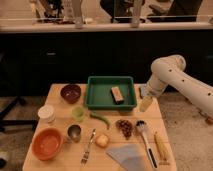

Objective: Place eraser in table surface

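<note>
The eraser (117,94), a small tan-brown block, lies inside the green tray (95,102) at its right half. The tray stands at the back of the light wooden table surface (112,132). My gripper (145,103) hangs at the end of the white arm, just right of the tray near the table's right edge, and is apart from the eraser.
On the table: a dark red bowl (70,93), an orange bowl (47,143), a white cup (47,113), a metal cup (74,132), a green pepper (100,120), a fork (88,147), a yellowish lump (102,140), a blue-grey pad (125,156), a brush (146,142), corn (161,149).
</note>
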Available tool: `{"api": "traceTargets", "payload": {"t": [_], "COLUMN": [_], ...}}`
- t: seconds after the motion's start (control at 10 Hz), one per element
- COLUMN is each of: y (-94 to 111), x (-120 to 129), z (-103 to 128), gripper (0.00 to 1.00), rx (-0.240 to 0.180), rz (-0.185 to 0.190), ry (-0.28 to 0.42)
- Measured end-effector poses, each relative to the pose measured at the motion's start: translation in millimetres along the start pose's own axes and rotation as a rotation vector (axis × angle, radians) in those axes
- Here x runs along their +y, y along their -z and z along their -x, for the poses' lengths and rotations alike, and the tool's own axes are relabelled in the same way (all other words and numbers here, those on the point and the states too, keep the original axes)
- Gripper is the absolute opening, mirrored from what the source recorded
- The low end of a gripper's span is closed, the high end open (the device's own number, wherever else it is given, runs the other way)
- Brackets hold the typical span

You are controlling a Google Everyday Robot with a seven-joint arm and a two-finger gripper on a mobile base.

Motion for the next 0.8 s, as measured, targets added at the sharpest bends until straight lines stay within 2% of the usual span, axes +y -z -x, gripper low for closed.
{"api": "traceTargets", "payload": {"t": [0.2,0.6,0.8], "y": [-11.3,-14.4,-17.2], "x": [3.1,12.8,17.5], "z": [8.8,32.3,45.0], "gripper": [0.8,0.8,0.8], "rx": [-0.02,-0.042,-0.07], "rz": [-0.012,-0.043,-0.052], "ry": [-0.049,-0.102,-0.146]}}
